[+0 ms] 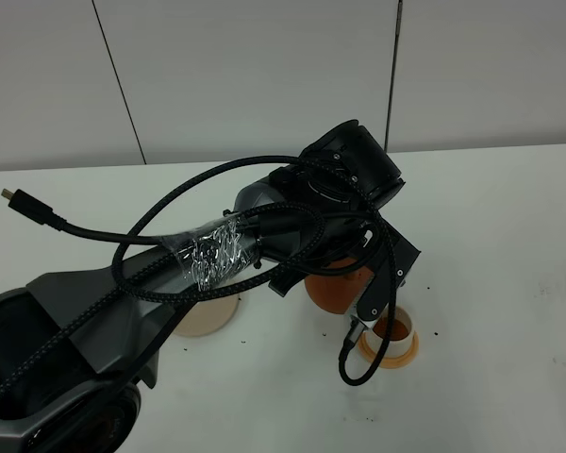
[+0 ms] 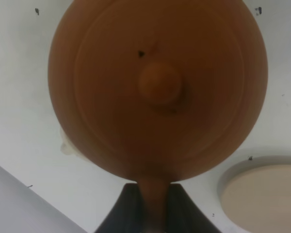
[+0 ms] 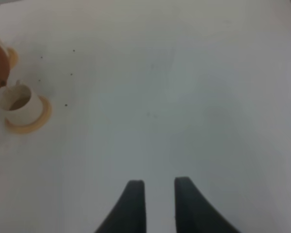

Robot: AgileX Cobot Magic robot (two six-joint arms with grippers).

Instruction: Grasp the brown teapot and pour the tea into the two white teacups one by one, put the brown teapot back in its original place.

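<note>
Left wrist — brown teapot (image 2: 157,87) handle pinched between left fingers (image 2: 119,216) | right fingers (image 3: 133,206) parted

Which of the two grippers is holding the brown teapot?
The left gripper, shut on the handle of the brown teapot; the right gripper holds nothing.

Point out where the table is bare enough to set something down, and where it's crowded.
Bare: the wide stretch of table right of the white teacup, also ahead of the right pincer. Crowded: the middle, where the brown teapot hangs close by that teacup, with the beige disc nearby.
</note>
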